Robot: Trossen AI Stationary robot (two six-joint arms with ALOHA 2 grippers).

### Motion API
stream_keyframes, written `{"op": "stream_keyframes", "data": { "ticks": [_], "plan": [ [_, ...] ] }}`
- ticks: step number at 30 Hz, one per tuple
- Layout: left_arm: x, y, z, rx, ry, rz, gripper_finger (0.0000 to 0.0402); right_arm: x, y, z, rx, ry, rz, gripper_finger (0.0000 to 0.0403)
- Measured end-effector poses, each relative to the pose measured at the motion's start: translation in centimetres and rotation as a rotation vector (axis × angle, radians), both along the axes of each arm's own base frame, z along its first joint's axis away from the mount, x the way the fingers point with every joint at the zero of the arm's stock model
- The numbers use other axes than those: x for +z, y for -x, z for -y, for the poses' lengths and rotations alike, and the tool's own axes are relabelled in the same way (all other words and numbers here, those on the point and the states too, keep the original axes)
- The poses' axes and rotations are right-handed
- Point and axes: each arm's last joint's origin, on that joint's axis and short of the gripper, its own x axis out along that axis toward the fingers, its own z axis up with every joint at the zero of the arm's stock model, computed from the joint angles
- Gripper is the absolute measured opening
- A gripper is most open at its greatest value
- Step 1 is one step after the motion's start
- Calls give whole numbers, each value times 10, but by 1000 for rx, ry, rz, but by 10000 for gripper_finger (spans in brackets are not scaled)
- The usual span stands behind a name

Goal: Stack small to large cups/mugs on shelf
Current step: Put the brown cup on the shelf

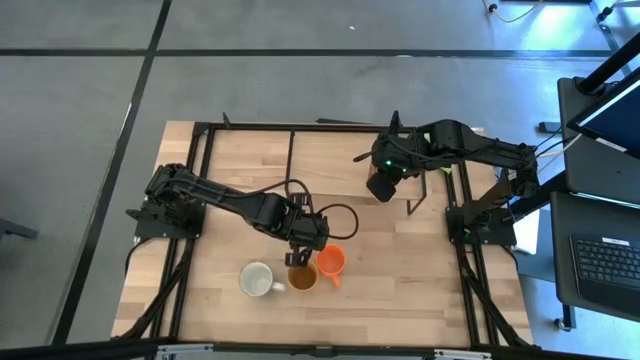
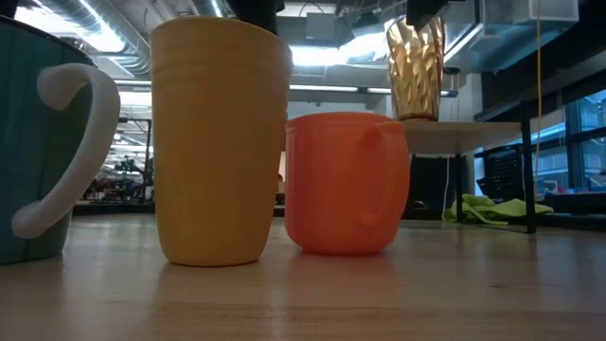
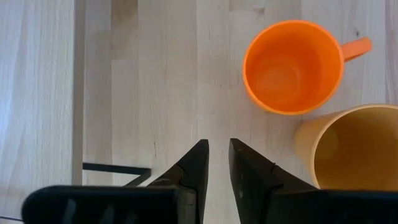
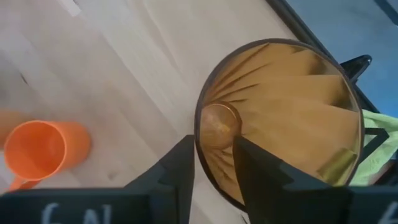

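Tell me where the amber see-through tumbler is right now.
The amber see-through tumbler stands on the low light-wood shelf at the table's right, under the right gripper, apart from the orange cup.

Place: robotics lab or industrial workshop space.
Ceiling: exposed silver ventilation ducts (image 2: 85, 24) and long strip lights (image 2: 341, 55) overhead.
Floor: grey concrete floor (image 1: 80, 120) marked with dark lines.
Workstation: light butcher-block wooden tabletop (image 1: 400, 290) fitted with a black metal frame (image 1: 250, 128).
Equipment: black keyboard (image 1: 608, 262) on a dark side desk (image 1: 590, 120) just beside the table.
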Motion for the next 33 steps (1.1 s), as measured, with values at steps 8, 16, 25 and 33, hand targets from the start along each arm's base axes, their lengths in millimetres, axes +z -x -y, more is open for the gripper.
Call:
{"op": "stream_keyframes", "data": {
  "ticks": [8,16,25,33],
  "plan": [
    [1,-3,-3,-10,-3,17,63,0,0,-10,17,-8,7,115],
    [2,-5,-2,-25,21,41,64,5,3,-11,18,-7,25,115],
    [2,-9,-9,-31,13,56,69,51,18,-13,17,99,213,115],
    [9,-28,-32,-92,193,176,61,86,37,-26,34,167,374,115]
  ]
}}
